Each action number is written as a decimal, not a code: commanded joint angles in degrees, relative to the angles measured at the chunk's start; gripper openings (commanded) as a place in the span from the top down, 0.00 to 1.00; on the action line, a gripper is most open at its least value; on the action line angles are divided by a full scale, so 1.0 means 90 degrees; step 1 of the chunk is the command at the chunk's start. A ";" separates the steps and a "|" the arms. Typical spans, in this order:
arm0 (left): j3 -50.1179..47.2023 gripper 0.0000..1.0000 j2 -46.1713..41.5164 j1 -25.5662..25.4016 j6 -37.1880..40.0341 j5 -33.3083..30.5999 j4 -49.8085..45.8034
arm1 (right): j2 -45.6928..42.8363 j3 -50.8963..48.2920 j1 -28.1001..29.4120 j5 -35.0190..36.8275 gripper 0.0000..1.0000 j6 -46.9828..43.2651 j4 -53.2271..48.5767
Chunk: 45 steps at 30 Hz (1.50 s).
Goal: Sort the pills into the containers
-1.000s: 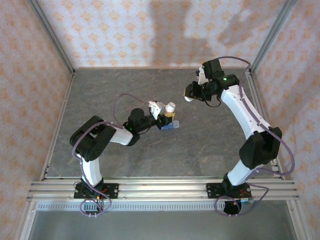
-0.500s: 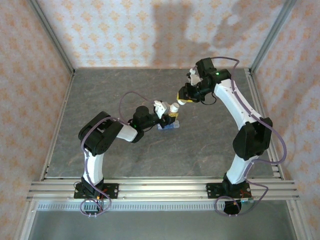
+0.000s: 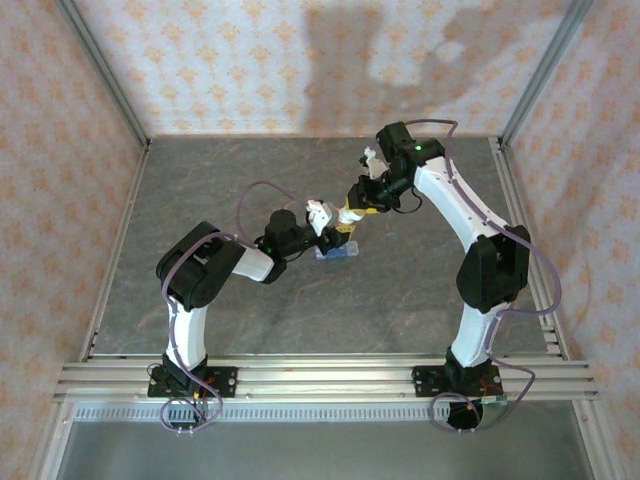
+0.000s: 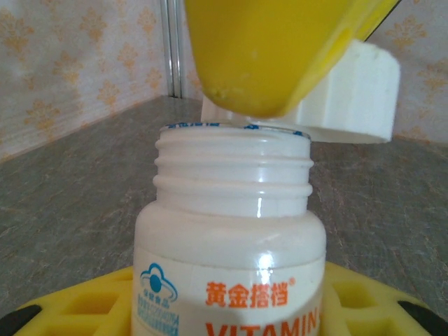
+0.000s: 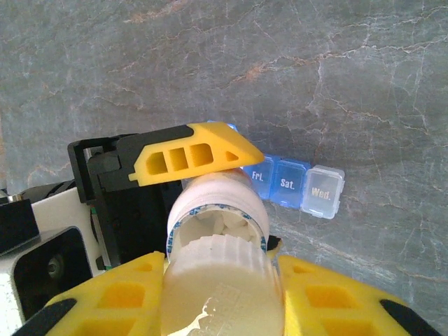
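My left gripper (image 3: 330,230) is shut on a white vitamin bottle (image 4: 231,245) with orange lettering, held upright with its threaded neck uncovered. White pills (image 5: 218,225) show inside its open mouth (image 5: 217,210). My right gripper (image 5: 220,304) is shut on the white ribbed cap (image 5: 220,294), which hangs just above and slightly off the neck; the cap (image 4: 346,91) also appears behind the bottle. The blue pill organizer (image 5: 290,183) lies on the table beneath, its lids marked Fri., Sat. and a paler Wed. It sits just below both grippers (image 3: 337,252).
The grey stone-patterned table (image 3: 420,290) spreads around the organizer. Patterned walls and metal frame posts (image 3: 105,80) enclose the workspace. Both arms meet over the table's middle, and the left gripper's yellow finger (image 5: 185,157) stands against the bottle's far side.
My right arm swung left from the back right to the bottle still holding its cap. The cap now sits off the neck. The left arm edged forward.
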 commanded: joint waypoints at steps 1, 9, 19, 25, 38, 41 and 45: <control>0.0108 1.00 -0.0217 0.0040 0.0074 0.0208 0.0218 | 0.0128 0.0206 0.0004 0.0043 0.67 -0.0128 -0.0143; 0.0016 1.00 -0.0423 0.0043 -0.0007 0.0372 0.0266 | 0.0169 0.0117 -0.0015 0.0061 0.67 -0.0115 -0.0047; -0.0105 1.00 -0.0784 0.0015 -0.0105 0.0482 0.0287 | 0.0129 -0.0017 -0.0108 -0.0248 0.67 0.0141 0.0277; -0.0134 1.00 -0.0794 -0.0019 -0.0114 0.0483 0.0311 | 0.0090 -0.0142 -0.0113 -0.0425 0.67 0.0202 0.0376; 0.0057 1.00 -0.0992 -0.0019 0.0251 0.0792 -0.0406 | 0.0434 -0.0002 0.0016 -0.0470 0.67 -0.0297 -0.0265; 0.0158 1.00 -0.1045 -0.0016 0.0334 0.0873 -0.0722 | 0.0520 0.0069 0.0135 -0.0322 0.67 -0.0236 -0.0296; 0.0154 1.00 -0.1012 -0.0020 0.0215 0.0763 -0.0505 | 0.0408 -0.0310 0.0292 -0.0164 0.67 0.0444 0.0238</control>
